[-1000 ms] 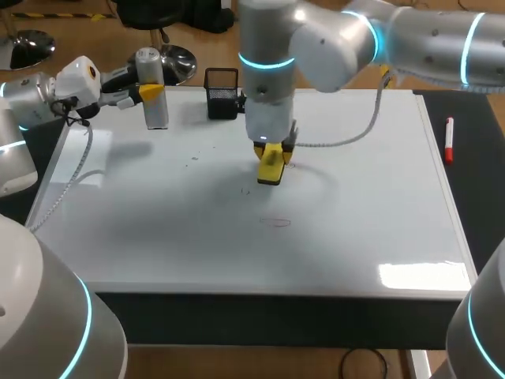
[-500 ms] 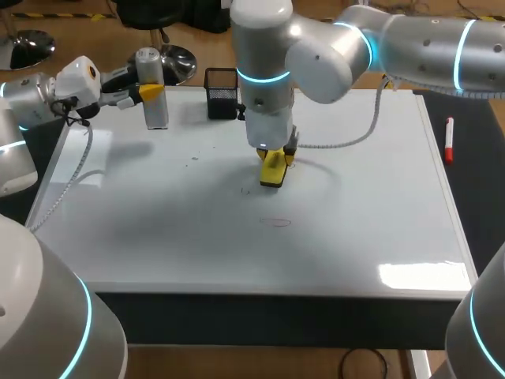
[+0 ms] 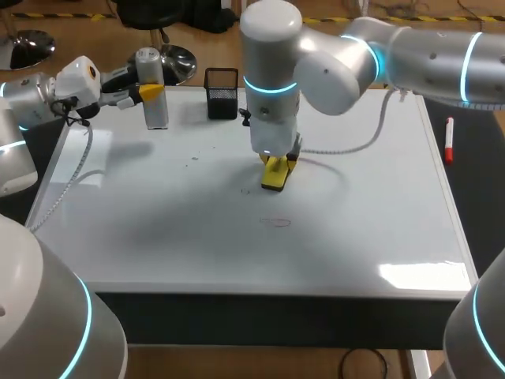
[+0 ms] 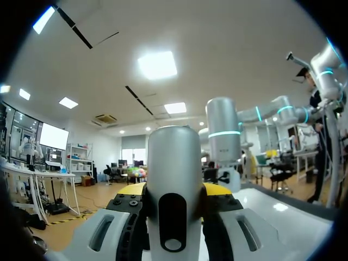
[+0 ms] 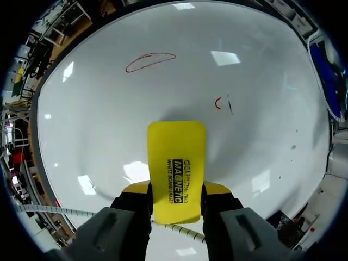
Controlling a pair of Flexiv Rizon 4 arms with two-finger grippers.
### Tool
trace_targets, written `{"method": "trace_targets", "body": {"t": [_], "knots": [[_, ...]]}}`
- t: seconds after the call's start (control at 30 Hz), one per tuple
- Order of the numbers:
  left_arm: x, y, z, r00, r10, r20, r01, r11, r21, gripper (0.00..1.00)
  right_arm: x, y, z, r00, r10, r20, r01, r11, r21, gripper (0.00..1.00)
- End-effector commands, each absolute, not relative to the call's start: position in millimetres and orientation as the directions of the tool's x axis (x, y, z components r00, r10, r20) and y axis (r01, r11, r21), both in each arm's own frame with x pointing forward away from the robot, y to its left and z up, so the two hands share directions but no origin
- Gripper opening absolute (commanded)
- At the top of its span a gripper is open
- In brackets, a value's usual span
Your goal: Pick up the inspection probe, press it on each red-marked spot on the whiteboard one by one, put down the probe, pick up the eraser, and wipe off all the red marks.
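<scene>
The silver cylindrical probe [image 3: 153, 103] stands upright over the whiteboard's [image 3: 158, 229] far left corner, with my left gripper [image 3: 147, 92] shut on it. In the left wrist view the probe [image 4: 174, 179] fills the space between the left gripper's [image 4: 174, 197] yellow tips. My right gripper [image 3: 276, 162] is shut on the yellow eraser [image 3: 274, 174], held down at the board's middle. A red oval mark [image 3: 276, 223] lies nearer the front, and a small red mark [image 3: 245, 190] is left of the eraser. Seen from the right wrist, the eraser [image 5: 176, 168] sticks out ahead of the right gripper [image 5: 176, 191], with the oval [image 5: 150, 61] and the small mark [image 5: 217, 103] beyond it.
A black mesh pen holder [image 3: 222, 93] stands at the board's far edge, close behind my right arm. A red marker [image 3: 449, 140] lies on the dark strip right of the board. The right arm's cable [image 3: 355, 134] loops over the board's far right part.
My right arm has swung slightly, and the eraser has slid a little to the right on the board. The left arm and the probe have not moved.
</scene>
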State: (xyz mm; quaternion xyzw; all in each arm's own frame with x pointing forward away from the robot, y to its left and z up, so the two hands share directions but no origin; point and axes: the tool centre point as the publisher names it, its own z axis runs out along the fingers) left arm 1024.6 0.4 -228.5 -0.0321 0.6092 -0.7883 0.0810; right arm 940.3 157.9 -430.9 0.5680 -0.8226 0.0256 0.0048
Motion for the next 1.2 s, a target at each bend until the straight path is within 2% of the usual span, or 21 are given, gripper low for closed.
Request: {"method": "trace_targets", "body": {"t": [0.03, 1.2], "knots": [[1023, 0, -227, -0.984, -0.173, -0.049, 0.091, -0.243, -0.966, 0.0, 939, 148, -436, -0.357, -0.934, 0.032, -0.934, 0.356, -0.032, 0.0], [1023, 0, -227, -0.984, -0.173, -0.049, 0.091, -0.243, -0.966, 0.0, 917, 81, -443, -0.475, -0.875, 0.094, -0.879, 0.476, -0.01, 0.0]]}}
